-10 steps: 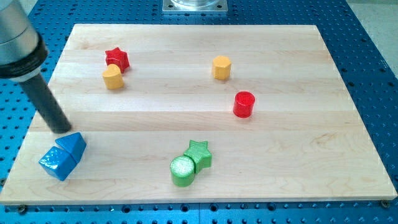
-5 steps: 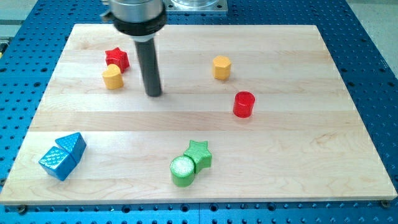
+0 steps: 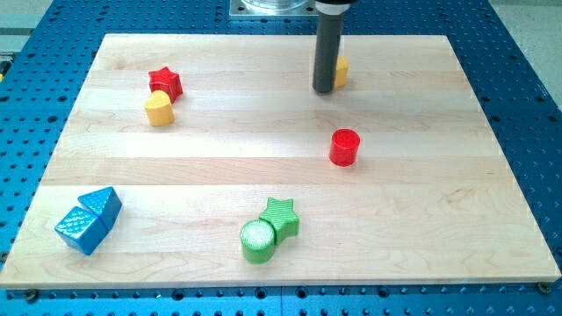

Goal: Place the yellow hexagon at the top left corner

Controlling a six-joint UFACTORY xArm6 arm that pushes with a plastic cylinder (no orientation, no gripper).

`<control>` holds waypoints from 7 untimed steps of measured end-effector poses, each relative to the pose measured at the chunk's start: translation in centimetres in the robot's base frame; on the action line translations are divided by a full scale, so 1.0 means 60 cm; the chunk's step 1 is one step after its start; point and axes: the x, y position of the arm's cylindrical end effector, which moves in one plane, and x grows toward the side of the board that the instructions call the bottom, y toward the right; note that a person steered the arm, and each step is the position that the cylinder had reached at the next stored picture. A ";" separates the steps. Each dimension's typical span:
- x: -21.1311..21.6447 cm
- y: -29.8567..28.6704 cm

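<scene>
The yellow hexagon point(image 3: 341, 71) sits near the view's top, right of centre, mostly hidden behind my rod. My tip point(image 3: 323, 89) rests on the board touching the hexagon's left side. A second yellow block point(image 3: 159, 110), rounded, lies at the upper left, touching the red star point(image 3: 165, 82) just above it.
A red cylinder point(image 3: 344, 147) stands below my tip. A green star point(image 3: 281, 217) and green cylinder point(image 3: 258, 240) touch at the bottom centre. Two blue blocks point(image 3: 88, 220) sit together at the bottom left. The wooden board point(image 3: 421, 202) lies on a blue perforated table.
My rod swept from the board's left edge to the upper centre, then to the hexagon. The hexagon has shifted up and to the right.
</scene>
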 end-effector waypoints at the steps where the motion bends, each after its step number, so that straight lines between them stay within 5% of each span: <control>1: 0.013 0.076; 2: -0.026 0.086; 4: -0.123 -0.143; 5: -0.124 -0.307; 7: -0.065 -0.331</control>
